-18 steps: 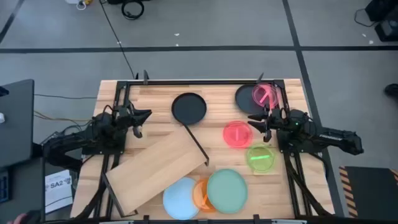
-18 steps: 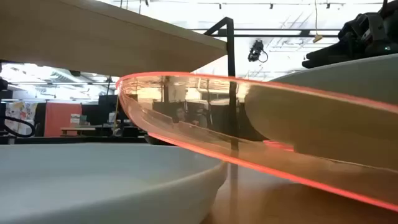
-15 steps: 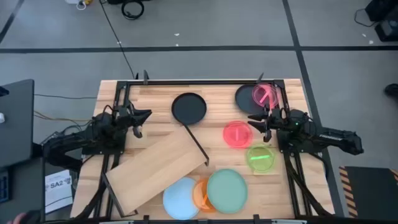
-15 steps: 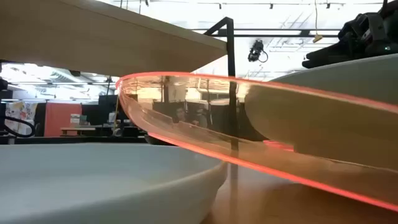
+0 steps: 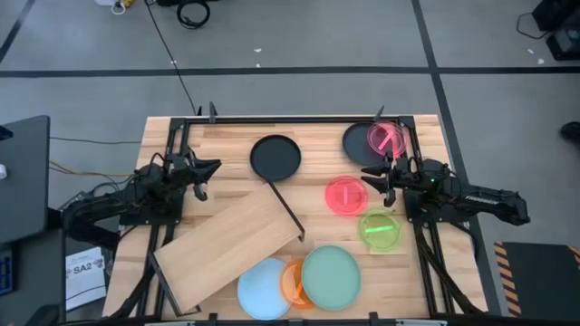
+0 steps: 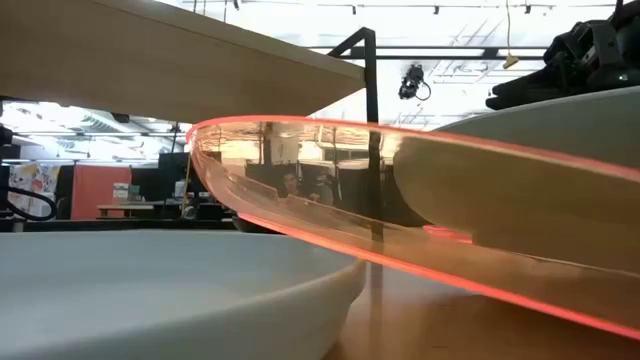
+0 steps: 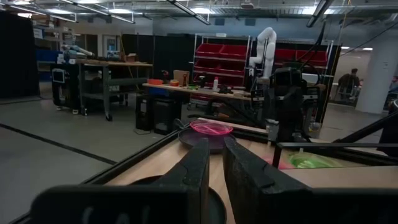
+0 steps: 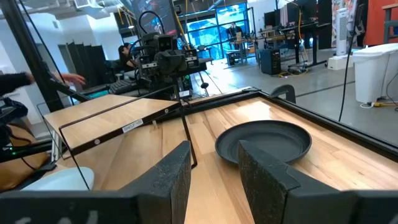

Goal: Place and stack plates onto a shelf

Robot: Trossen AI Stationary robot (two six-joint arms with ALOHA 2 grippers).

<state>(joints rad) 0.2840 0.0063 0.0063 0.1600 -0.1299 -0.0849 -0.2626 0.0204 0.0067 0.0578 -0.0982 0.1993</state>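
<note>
In the high view the pale wooden shelf [image 5: 227,246] lies slantwise on the table, its black bar frame [image 5: 286,208] at the right end. One black plate [image 5: 275,156] sits far of it. A second black plate [image 5: 361,145] carries a pink one [image 5: 387,138]. Another pink plate [image 5: 345,195] and a neon-green plate [image 5: 379,228] lie at right. At the near edge the orange plate [image 5: 294,282] sits tilted between the light-blue plate [image 5: 263,288] and the mint-green plate [image 5: 331,276]. My left gripper [image 5: 207,174] is slightly open and hovers at left. My right gripper [image 5: 370,177] is open beside the pink plate.
The low view is filled by the light-blue plate's rim [image 6: 180,290], the tilted orange plate [image 6: 330,200] and the mint-green plate [image 6: 540,170], with the shelf board [image 6: 150,60] overhead. Black rails [image 5: 299,118] edge the tabletop. People show in the room beyond.
</note>
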